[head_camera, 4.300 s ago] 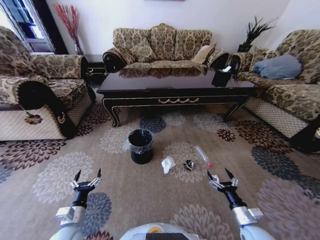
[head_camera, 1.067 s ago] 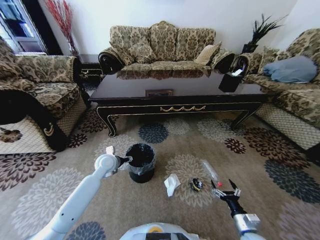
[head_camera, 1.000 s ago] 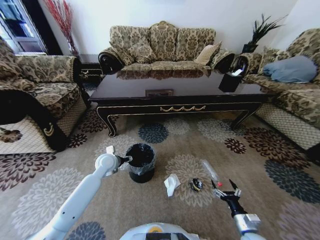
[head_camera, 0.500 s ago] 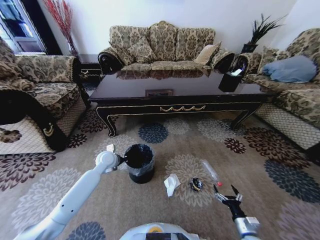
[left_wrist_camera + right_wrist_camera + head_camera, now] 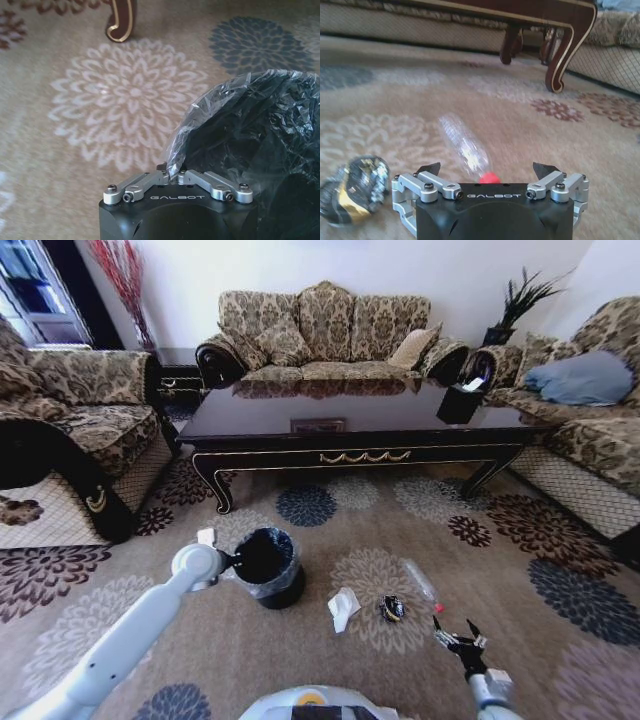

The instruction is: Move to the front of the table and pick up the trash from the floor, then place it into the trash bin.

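Note:
The black trash bin with its puffed liner stands tilted on the carpet before the dark coffee table. My left gripper is shut on the liner at the bin's left rim. The trash lies to the right of the bin: crumpled white paper, a dark roundish piece with yellow and a clear bottle with a red cap. My right gripper hovers open just short of the bottle, with the dark piece off to one side. Its fingertips hold nothing.
Patterned sofas ring the table on three sides. A black box-shaped holder sits on the table's right end. A curved table leg rises beyond the bottle. Flowered carpet spreads around the bin and litter.
My left gripper has pulled the bin's rim to the left, tipping and shifting the bin. The right gripper has dropped lower and nearer to me.

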Tool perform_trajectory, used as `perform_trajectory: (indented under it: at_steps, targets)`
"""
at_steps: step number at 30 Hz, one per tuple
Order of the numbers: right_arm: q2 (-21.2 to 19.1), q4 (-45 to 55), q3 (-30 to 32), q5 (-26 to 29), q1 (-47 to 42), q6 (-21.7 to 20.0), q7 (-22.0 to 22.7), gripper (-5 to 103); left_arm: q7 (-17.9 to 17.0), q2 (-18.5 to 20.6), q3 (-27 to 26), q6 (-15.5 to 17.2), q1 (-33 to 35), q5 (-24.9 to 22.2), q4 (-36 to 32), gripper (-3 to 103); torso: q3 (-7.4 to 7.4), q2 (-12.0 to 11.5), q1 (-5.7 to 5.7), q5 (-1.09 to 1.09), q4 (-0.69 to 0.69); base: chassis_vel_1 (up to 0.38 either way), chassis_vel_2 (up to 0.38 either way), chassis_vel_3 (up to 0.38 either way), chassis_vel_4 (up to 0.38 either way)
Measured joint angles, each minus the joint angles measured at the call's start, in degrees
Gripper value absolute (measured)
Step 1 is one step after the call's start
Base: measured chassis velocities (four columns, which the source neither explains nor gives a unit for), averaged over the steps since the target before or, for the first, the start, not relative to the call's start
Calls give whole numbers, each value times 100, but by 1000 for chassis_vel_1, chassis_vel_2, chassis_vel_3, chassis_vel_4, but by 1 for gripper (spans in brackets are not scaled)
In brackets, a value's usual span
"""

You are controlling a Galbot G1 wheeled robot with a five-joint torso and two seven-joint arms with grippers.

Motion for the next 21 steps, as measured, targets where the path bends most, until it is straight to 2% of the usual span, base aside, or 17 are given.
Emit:
perform_trajectory:
  at_steps: [2,9,14,21]
  targets:
    - [-2,-278,6,-56,220,-65,4,100,135,53,-43,-1,80,301,5,2,0,0,0,2,0,0,0,0,0]
    - [-22,-744,87,44,549,-263,-13,100,204,110,-98,-6,282,504,-86,2,0,0,0,-2,-1,0,0,0,0]
    - [-4,-1366,189,51,722,-273,-21,100,235,303,-108,-6,247,477,-276,2,0,0,0,1,-2,0,0,0,0]
    - [-1,-1764,269,216,907,-281,-23,100,247,366,-116,-9,139,339,-306,2,0,0,0,1,-1,0,0,0,0]
